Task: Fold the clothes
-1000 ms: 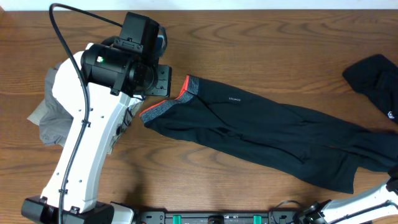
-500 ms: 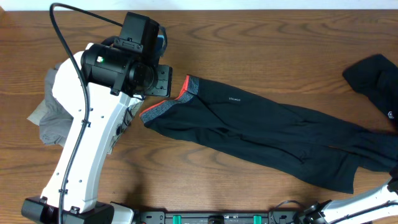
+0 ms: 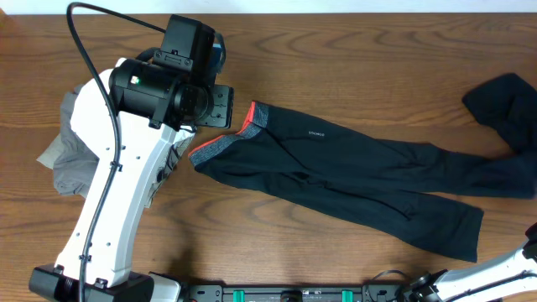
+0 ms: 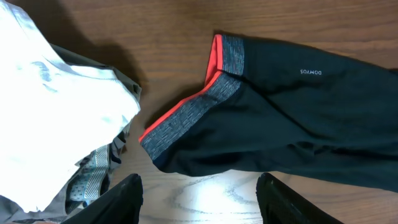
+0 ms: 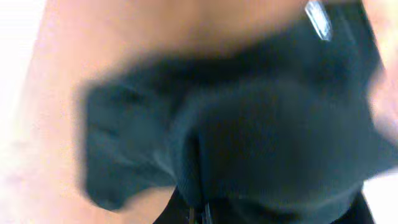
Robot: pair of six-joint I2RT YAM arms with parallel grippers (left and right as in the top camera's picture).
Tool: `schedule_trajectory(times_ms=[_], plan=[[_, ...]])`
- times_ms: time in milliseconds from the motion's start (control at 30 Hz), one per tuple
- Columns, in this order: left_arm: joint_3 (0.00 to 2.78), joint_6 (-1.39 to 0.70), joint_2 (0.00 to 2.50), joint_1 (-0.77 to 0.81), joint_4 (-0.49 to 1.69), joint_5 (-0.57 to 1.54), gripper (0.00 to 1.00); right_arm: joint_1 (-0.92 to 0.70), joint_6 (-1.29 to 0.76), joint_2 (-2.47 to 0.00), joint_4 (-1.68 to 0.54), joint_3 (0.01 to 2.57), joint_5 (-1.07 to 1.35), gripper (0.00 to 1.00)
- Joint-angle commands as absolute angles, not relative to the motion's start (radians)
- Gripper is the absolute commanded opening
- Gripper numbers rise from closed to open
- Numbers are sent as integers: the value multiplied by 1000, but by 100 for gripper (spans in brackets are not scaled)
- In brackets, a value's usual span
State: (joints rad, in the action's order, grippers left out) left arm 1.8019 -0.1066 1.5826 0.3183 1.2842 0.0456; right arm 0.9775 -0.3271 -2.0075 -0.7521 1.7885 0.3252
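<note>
Right tool (image 5: 198,211) is seen closed where a second ago it stood wide. In the blurred right wrist view a bunch of black cloth (image 5: 249,137) gathers down to its tips and appears to be pinched there. A small white logo (image 5: 317,18) shows on that cloth. Whether it belongs to the trouser leg or to the neighbouring dark piece cannot be told.

Overhead, the far-right end of the scene has been rearranged. The lower flap of the loose black garment (image 3: 503,105), which lay over the leg ends and showed a white mark, is no longer seen. The upper leg of the long black stretchy trousers (image 3: 336,180) now runs bare to the right edge of the frame, and the lower leg ends in a plain hem. The trousers lie stretched across the middle of the brown wooden desk (image 3: 352,50), with the grey, red-lined waistband (image 3: 216,147) at the left.

The left tool (image 4: 202,202) is held moderately open and empty over the desk, near the waistband. A crumpled white and grey heap of clothes (image 3: 63,159) lies at the far left.

The closing is judged to be a first grip at the leg end. No fold has been made yet.
</note>
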Motion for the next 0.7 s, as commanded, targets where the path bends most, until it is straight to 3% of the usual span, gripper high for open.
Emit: schedule_trajectory(times_ms=[0,167,200,267,300,667], plan=[[1816,-98,1572,320,1286,34,61,975,-286,-1991,-736,1912,461,1],[1816,-98,1572,320,1279,34,61,971,-272,-1991,-796,1977,532,2],[1816,-99,1572,320,1275,34,61,968,-272,-1991,-821,1976,530,8],[1816,-99,1572,320,1274,34,62,960,-272,-1991,-880,1974,515,41],[1816,-98,1572,320,1275,34,62,953,-272,-1991,-915,1974,516,46],[1750,-97,1576,320,1273,33,67,763,-88,-1991,-1125,1974,693,54]])
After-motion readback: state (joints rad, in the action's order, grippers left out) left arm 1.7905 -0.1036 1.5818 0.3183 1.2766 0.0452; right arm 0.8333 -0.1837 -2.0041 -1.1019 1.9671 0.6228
